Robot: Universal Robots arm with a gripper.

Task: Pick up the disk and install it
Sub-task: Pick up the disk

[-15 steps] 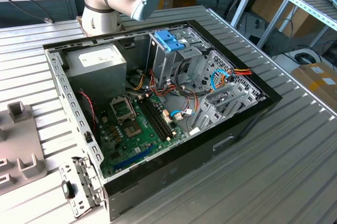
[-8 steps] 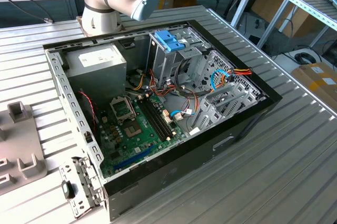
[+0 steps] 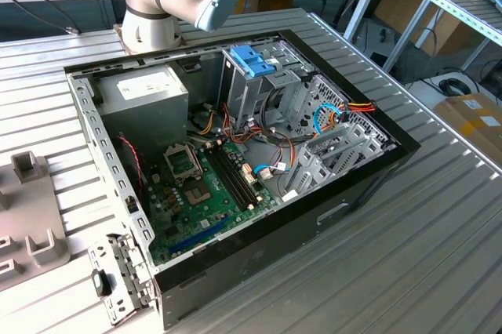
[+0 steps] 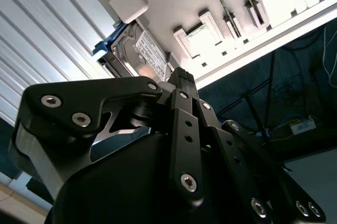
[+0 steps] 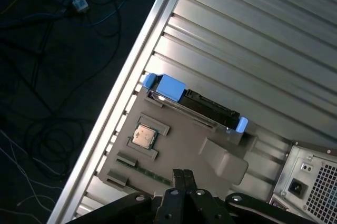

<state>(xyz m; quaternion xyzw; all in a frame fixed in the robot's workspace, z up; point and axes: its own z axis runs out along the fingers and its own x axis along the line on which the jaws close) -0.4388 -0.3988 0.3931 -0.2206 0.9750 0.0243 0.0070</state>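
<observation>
The disk stands on its edge in a slot of a grey fixture plate near the table's rim, its blue carrier frame showing at both ends. In the second wrist view the disk's white label faces me. My gripper hovers above the fixture, apart from the disk, its black fingertips pressed together with nothing between them; the tips meet just short of the disk in the second wrist view, gripper. The open computer case lies on the table with a metal drive cage inside.
A processor chip sits in a pocket of the fixture plate. The case's rear corner is close beside the fixture. The ribbed metal table drops off to a floor with cables. A power-supply box fills the case's far corner.
</observation>
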